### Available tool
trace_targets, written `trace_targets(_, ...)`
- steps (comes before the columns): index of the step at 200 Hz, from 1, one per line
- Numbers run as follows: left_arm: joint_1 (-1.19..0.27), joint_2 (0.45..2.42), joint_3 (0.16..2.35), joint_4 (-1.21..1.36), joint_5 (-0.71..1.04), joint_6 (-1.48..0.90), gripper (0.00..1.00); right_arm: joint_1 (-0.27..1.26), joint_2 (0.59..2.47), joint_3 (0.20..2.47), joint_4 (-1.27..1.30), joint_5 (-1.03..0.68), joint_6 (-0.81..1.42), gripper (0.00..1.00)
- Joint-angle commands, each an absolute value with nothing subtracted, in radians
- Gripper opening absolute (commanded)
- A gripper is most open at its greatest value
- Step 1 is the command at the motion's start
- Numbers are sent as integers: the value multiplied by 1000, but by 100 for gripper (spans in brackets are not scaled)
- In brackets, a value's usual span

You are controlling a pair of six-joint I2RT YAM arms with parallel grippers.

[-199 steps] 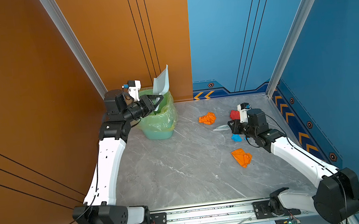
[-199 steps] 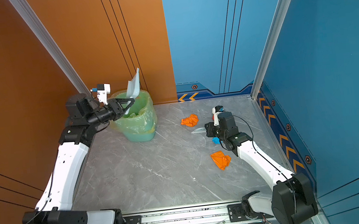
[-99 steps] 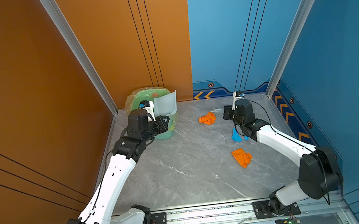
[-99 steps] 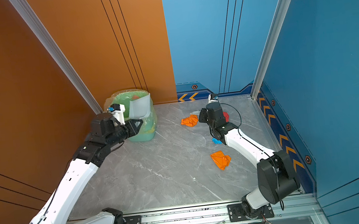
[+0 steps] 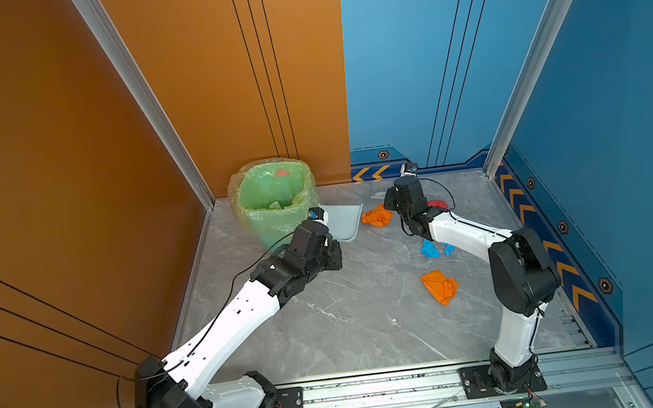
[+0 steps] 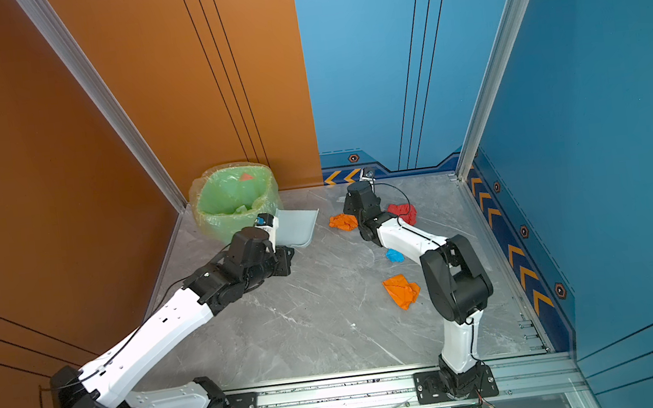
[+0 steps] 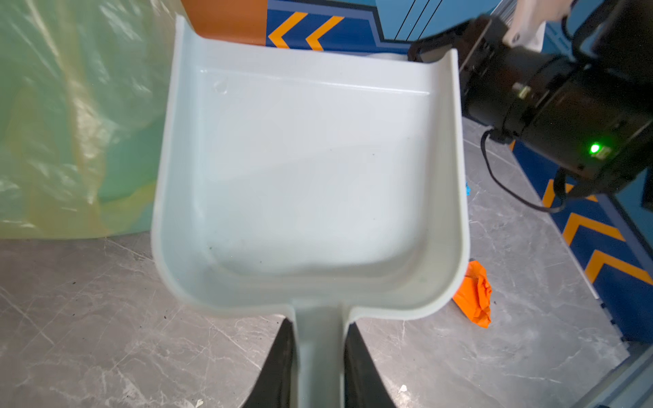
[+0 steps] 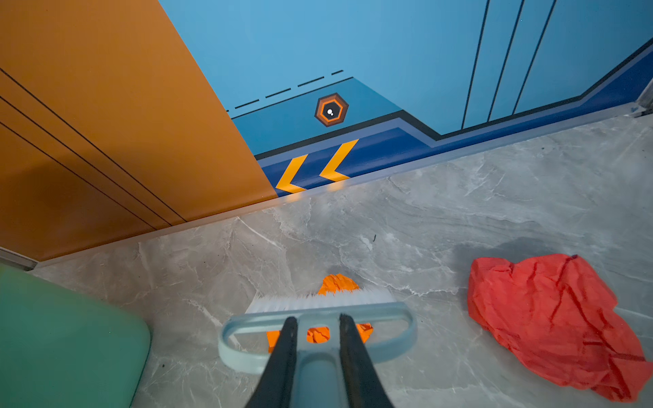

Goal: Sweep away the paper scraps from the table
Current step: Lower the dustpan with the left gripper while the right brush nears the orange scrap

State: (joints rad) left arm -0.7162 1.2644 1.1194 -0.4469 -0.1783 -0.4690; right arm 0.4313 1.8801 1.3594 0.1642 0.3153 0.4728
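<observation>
Two paper scraps (image 5: 281, 172), one reddish, one pale, sit in the green bin (image 5: 269, 228). Beside it the dustpan (image 7: 311, 169) is empty. Right arm partly hides the blue scraps (image 5: 429, 248) on the table (image 5: 350, 319). Closed tight on the dustpan handle: left gripper (image 7: 319, 323). Closed on the brush (image 8: 318, 303) handle: right gripper (image 8: 318, 318), bristles in the air above the table, red scrap (image 8: 551, 318) near.

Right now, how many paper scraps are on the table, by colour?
orange scraps: 2
red scrap: 1
blue scrap: 1, partly behind the right arm
Total: 4 on the table
</observation>
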Motion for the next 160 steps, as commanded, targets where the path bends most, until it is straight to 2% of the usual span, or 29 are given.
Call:
trace_targets(1, -751, 1289, 1091, -476, -279, -453, 0, 443, 1920, 1420, 147, 375, 487, 0)
trace_targets(88, -829, 1415, 991, -448, -319, -509, 0, 446, 2032, 1503, 78, 428, 448, 0)
trace_targets(160, -831, 1528, 964, -401, -274, -555, 0, 430, 2068, 1544, -48, 329, 451, 0)
